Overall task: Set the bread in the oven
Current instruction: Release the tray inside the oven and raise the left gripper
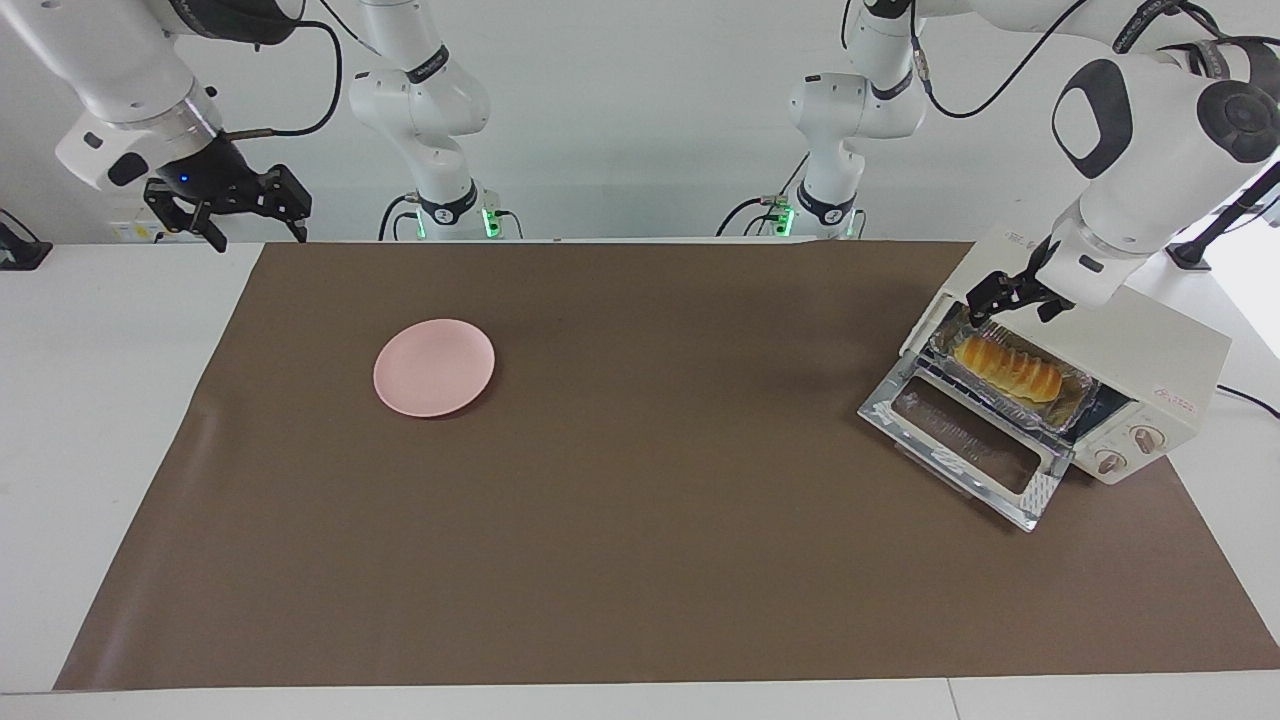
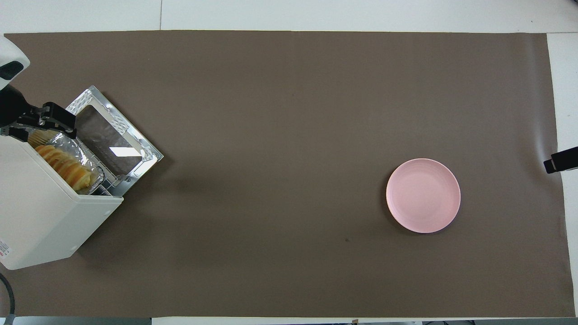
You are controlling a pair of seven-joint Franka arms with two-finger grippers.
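The cream-white oven (image 1: 1160, 345) stands at the left arm's end of the table with its glass door (image 1: 965, 432) dropped open. The golden ridged bread (image 1: 1008, 368) lies in a crinkled foil tray (image 1: 1078, 388) on the rack in the oven's mouth. My left gripper (image 1: 1010, 303) is open and empty, raised at the oven's mouth. In the overhead view the oven (image 2: 40, 216), bread (image 2: 63, 164) and left gripper (image 2: 38, 126) show the same. My right gripper (image 1: 228, 222) waits open, raised over the right arm's end of the table.
An empty pink plate (image 1: 434, 367) sits on the brown mat (image 1: 640, 560) toward the right arm's end; it also shows in the overhead view (image 2: 423, 195). The open door juts out over the mat in front of the oven.
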